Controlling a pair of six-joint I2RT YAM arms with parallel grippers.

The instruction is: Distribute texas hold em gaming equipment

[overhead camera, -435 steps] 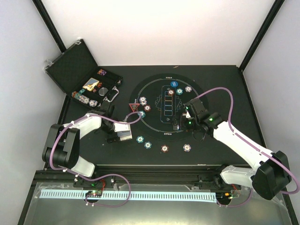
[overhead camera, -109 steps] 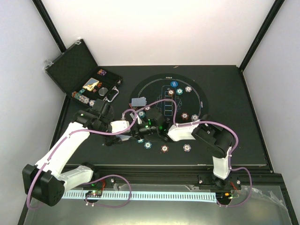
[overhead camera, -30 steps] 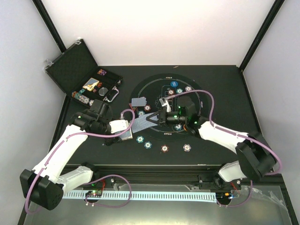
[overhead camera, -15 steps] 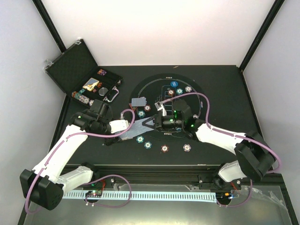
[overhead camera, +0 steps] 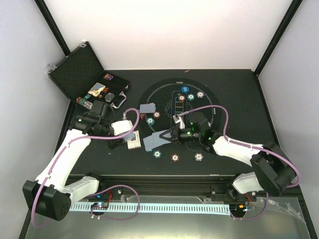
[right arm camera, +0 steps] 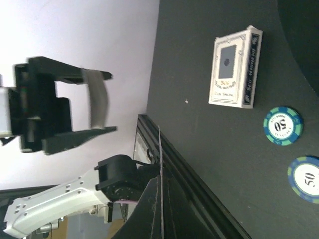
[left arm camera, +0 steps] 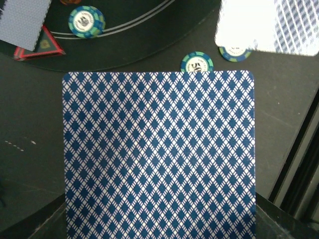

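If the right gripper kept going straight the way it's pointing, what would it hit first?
Probably the card box, lying just beyond the card the right gripper holds. The left gripper is slightly off that line; depth is unclear.

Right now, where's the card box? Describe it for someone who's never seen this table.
Start at the round black mat in the middle of the table. Just off its near-left edge, on bare table, the card box lies flat. It is the only pale box with a dark panel on its face; the chips nearby are round, the loose cards blue-patterned.
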